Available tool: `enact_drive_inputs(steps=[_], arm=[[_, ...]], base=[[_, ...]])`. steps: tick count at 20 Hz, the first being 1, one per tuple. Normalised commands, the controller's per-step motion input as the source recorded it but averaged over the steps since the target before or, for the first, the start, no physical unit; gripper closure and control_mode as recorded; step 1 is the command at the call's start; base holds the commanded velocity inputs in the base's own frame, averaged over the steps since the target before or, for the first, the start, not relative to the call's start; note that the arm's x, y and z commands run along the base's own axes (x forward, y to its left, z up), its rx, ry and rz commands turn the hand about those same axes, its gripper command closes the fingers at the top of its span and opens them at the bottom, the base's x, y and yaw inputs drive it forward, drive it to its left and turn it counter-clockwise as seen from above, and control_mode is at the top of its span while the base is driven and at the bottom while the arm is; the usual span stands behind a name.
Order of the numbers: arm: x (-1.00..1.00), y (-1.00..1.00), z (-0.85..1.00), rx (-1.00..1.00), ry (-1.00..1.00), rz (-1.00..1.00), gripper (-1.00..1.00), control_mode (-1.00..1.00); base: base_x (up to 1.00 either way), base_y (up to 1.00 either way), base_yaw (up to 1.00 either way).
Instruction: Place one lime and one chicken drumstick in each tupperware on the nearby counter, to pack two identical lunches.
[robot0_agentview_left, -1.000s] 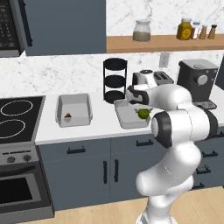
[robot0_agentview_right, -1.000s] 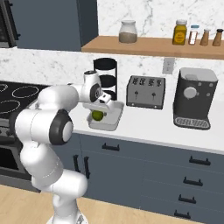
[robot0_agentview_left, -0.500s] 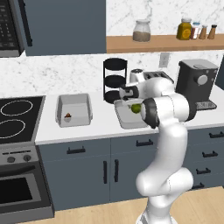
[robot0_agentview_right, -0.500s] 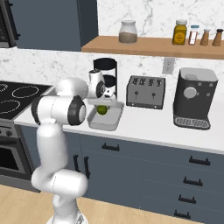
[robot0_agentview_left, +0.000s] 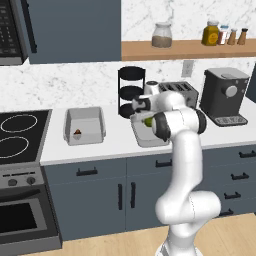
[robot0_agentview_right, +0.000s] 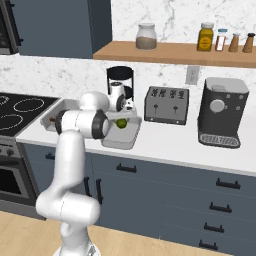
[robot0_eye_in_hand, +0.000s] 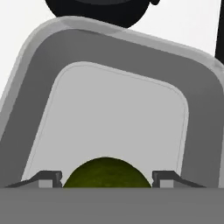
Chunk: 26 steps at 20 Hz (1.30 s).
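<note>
Your end effector (robot0_eye_in_hand: 106, 180) is clamped on the lime (robot0_eye_in_hand: 106, 173): in the hand view the two finger tips (robot0_eye_in_hand: 48, 178) sit tight against either side of the green fruit, and beneath it lies the bare floor of a tupperware (robot0_eye_in_hand: 120, 118). From the base views, that is the tupperware (robot0_agentview_left: 150, 139) at the front edge of the bench (robot0_agentview_left: 112, 142), just in front of the black tiered stand (robot0_agentview_left: 131, 92) and near the toaster (robot0_agentview_right: 167, 104). The lime (robot0_agentview_right: 121, 122) hangs over that tray, not yet resting in it.

Over the last second the arm has swung: the bulky elbow has moved forward, out toward the tray, and the hand has come round to look straight down into the container. The lime has stayed roughly over the tray throughout, and the grip has not altered. For you, that means the carry looks finished and the release is the step in hand.

The other tupperware (robot0_agentview_left: 84, 125) sits well apart, toward the stove end of the bench, with a small brown item (robot0_agentview_left: 77, 132) in it, too small to identify. No drumstick shows in the tray under the hand, so by my reading most of the packing remains.

Lower a little before letting go; a round lime dropped from height could roll against the rim.
</note>
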Motion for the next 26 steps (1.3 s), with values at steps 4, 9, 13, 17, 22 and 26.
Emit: enact_drive_inputs(steps=[4,9,13,17,22,26], arm=[[0.86,-0.03,-0.51,0.0,-0.02,0.21,-1.0,-1.0],[0.5,-0.16,-0.04,0.01,-0.09,0.18,-1.0,-1.0],[-0.11,0.0,0.33,0.01,-0.01,0.13,-1.0,-1.0],[-0.48,0.0,0.3,0.04,0.0,0.01,-1.0,-1.0],[-0.98,0.02,0.16,-0.03,0.01,0.03,-1.0,-1.0],[-1.0,0.62,-0.29,-0.03,0.01,0.01,-1.0,-1.0]], base=[[0.0,0.0,0.0],[0.0,0.0,0.0],[0.0,0.0,0.0],[0.0,0.0,0.0],[0.0,0.0,0.0],[0.0,0.0,0.0]])
